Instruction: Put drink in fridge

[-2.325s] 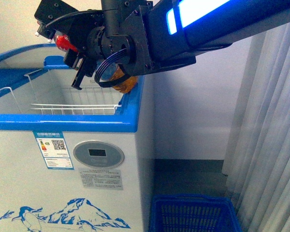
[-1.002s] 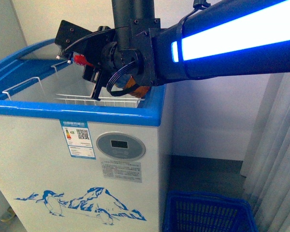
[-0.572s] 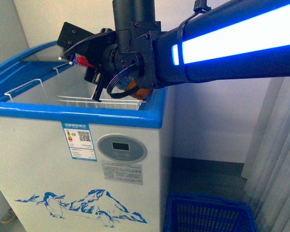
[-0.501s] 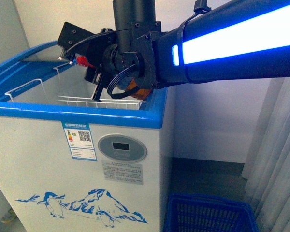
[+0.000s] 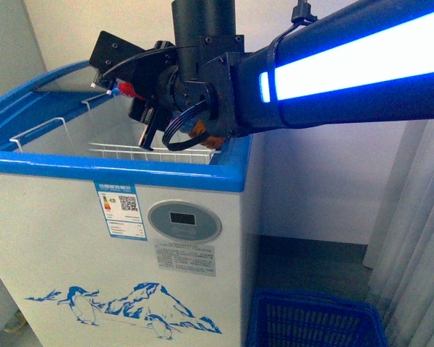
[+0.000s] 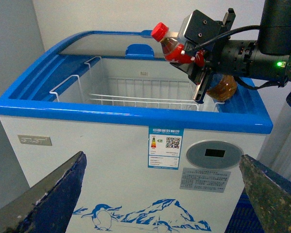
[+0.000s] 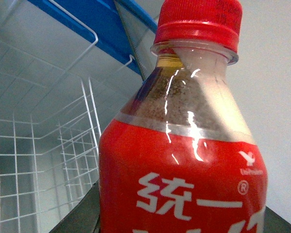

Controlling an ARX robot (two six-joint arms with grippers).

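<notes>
While the right gripper point(image 6: 196, 53) stayed clamped on the drink point(image 6: 172, 46), the bottle hung tilted over the open fridge point(image 6: 136, 121), red cap toward ten o'clock in the left wrist view, its label red rather than blue. Below it lay a white wire basket point(image 6: 150, 97) inside the cavity. At five o'clock in the front view, a blue basket point(image 5: 315, 325) stood on the floor. The left gripper's fingers point(image 6: 43, 199) stood wide apart.
</notes>
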